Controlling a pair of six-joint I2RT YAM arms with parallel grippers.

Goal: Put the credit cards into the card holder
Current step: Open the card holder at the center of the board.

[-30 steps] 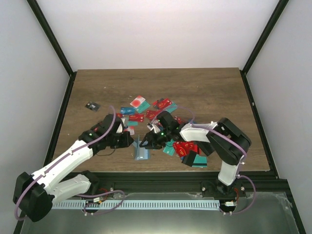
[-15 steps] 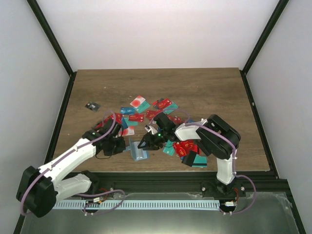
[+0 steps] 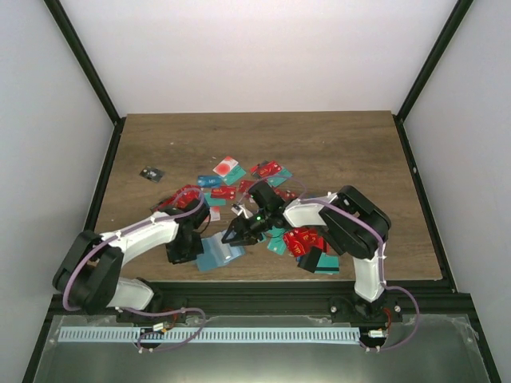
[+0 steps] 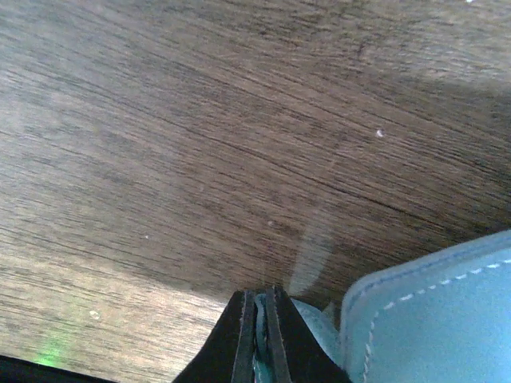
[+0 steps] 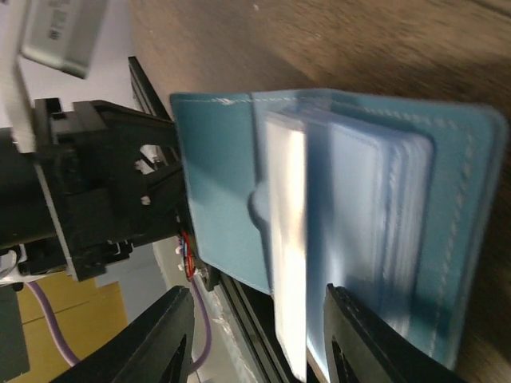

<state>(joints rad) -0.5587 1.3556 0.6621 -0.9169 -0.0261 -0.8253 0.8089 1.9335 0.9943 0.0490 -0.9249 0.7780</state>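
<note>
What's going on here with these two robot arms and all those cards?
The card holder lies opened out near the front edge of the table. The left hand is shut, pinching one edge of it. The right hand is open just above its clear inner pockets, with no card visibly in its grip. The credit cards lie scattered loose on the table behind.

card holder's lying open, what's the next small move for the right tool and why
Probably move the right tool to the pile of thin red cards and pick one up. The teal-blue bifold card holder lies open near the front edge of the wooden table, the left tool is shut on its edge, and the right tool hovers over its pockets, open and empty.
</note>
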